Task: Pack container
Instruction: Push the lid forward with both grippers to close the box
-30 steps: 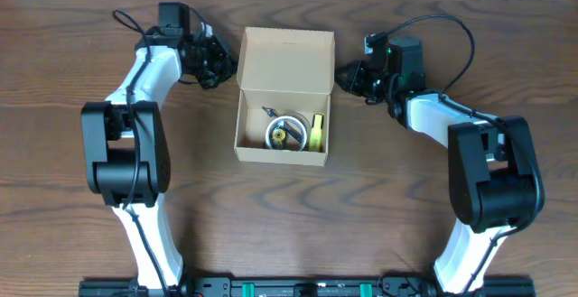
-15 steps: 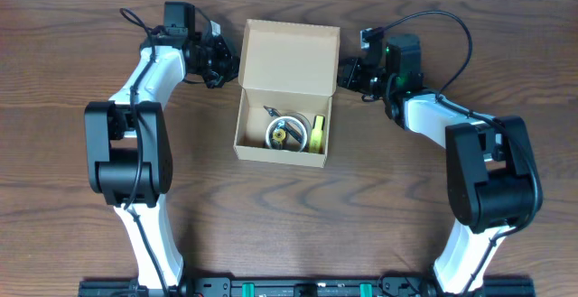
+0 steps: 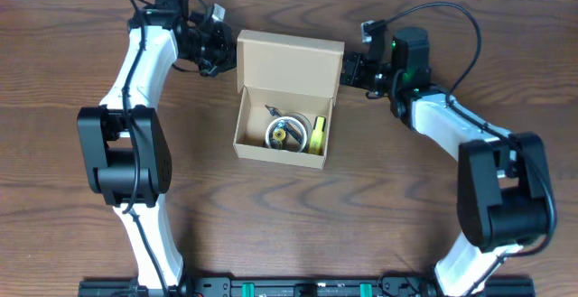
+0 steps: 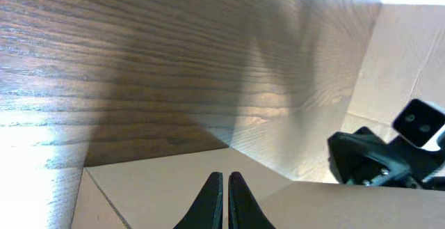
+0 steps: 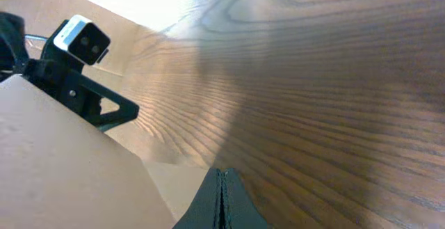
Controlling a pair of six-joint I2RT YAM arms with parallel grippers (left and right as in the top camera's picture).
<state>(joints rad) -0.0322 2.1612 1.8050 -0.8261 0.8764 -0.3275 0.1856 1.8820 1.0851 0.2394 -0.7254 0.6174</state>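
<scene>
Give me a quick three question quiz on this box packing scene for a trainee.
1. True or false: the small tan cardboard box has its flap lid shut.
2. The yellow roll inside the box lies nearer which arm? A left, B right, C neither.
3. How many tools are at the lid's side edges?
Key: 1 false; 2 B; 3 two, the left tool and the right tool.
</scene>
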